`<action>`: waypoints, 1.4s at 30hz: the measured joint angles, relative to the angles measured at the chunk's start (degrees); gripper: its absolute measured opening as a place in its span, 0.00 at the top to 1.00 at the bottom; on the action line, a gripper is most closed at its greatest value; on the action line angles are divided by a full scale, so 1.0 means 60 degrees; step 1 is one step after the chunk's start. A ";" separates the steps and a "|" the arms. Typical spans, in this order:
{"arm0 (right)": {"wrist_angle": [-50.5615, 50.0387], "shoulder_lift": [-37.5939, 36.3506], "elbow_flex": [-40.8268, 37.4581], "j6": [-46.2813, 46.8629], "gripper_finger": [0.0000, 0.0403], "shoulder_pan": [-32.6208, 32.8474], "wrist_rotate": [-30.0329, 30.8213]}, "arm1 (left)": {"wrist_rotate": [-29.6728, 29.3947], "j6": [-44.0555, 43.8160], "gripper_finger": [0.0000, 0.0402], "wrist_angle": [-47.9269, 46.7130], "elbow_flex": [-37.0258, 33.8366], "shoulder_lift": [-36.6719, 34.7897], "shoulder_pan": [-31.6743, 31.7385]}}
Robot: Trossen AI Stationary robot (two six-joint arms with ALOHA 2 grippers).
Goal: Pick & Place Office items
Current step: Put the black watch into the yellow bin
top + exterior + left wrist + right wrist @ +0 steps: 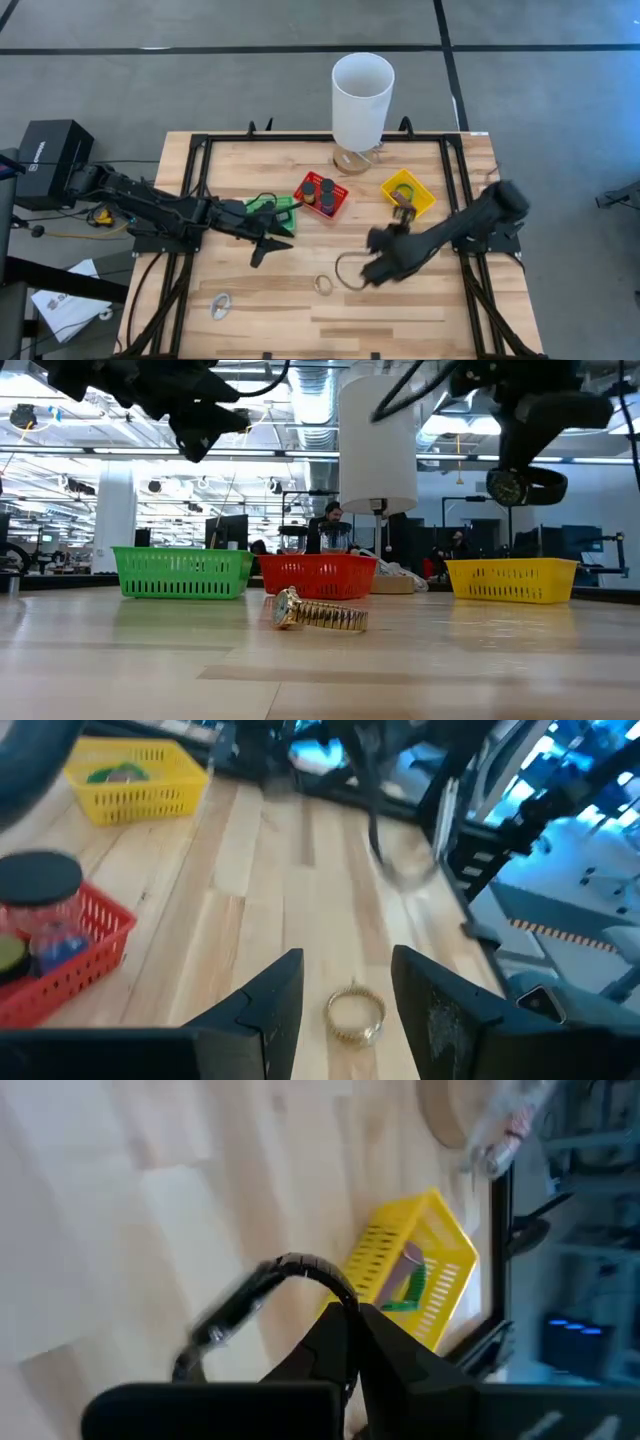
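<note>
Gold watch point(318, 615) lies nearest; right claw point(350, 1315) clenched on dark loop point(262, 1295); left claw point(345, 990) released.

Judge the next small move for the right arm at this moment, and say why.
Probably lift and carry toward the yellow basket. The right gripper has its jaws shut on a thin dark band loop, which hangs over the bare table, while the yellow basket sits just beyond it. The left gripper hovers open behind and to the left of a gold watch.
</note>
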 joint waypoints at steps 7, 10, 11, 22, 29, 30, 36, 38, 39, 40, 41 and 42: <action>0.2944 -0.3457 -0.3735 -0.0563 0.97 -0.1164 0.0194 | -0.0237 0.0076 0.63 0.0055 -0.0004 0.0326 -0.0324; 0.4047 -0.4532 -0.5027 -0.0958 0.98 -0.2039 0.0316 | -0.0367 0.0067 0.63 0.0107 -0.0004 0.0458 -0.0328; 0.4369 -0.4833 -0.5405 -0.1038 0.98 -0.2340 0.0370 | -0.0377 0.0057 0.63 0.0119 -0.0004 0.0502 -0.0325; 0.4918 -0.5913 -0.6822 -0.1075 0.97 -0.4750 0.1074 | -0.0584 0.0033 0.63 0.0277 -0.0004 0.0503 -0.0321; 0.5496 -0.5175 -0.6807 -0.1078 0.94 -0.5306 0.0786 | -0.0586 0.0029 0.63 0.0406 -0.0004 0.0503 -0.0321; 0.5450 -0.5054 -0.6811 -0.1075 0.94 -0.5380 0.0782 | -0.0586 0.0029 0.63 0.0415 -0.0004 0.0503 -0.0321; 0.5507 -0.4174 -0.6811 -0.0786 0.93 -0.5526 0.0503 | -0.0583 0.0073 0.63 0.0503 -0.0004 0.0499 -0.0302; 0.5479 -0.3886 -0.6811 -0.0800 0.93 -0.5545 0.0533 | -0.0583 0.0078 0.63 0.0512 -0.0004 0.0499 -0.0302; 0.5478 -0.3751 -0.6803 -0.0802 0.92 -0.5570 0.0530 | -0.0583 0.0083 0.63 0.0518 -0.0004 0.0499 -0.0302; 0.5435 -0.3640 -0.6778 -0.0802 0.91 -0.5609 0.0477 | -0.0583 0.0091 0.63 0.0532 -0.0004 0.0499 -0.0302; 0.5333 -0.3550 -0.6721 -0.0792 0.90 -0.5630 0.0289 | -0.0583 0.0094 0.63 0.0559 -0.0004 0.0499 -0.0302; 0.5290 -0.3499 -0.6656 -0.0756 0.88 -0.5688 0.0101 | -0.0579 0.0095 0.63 0.0577 -0.0004 0.0499 -0.0302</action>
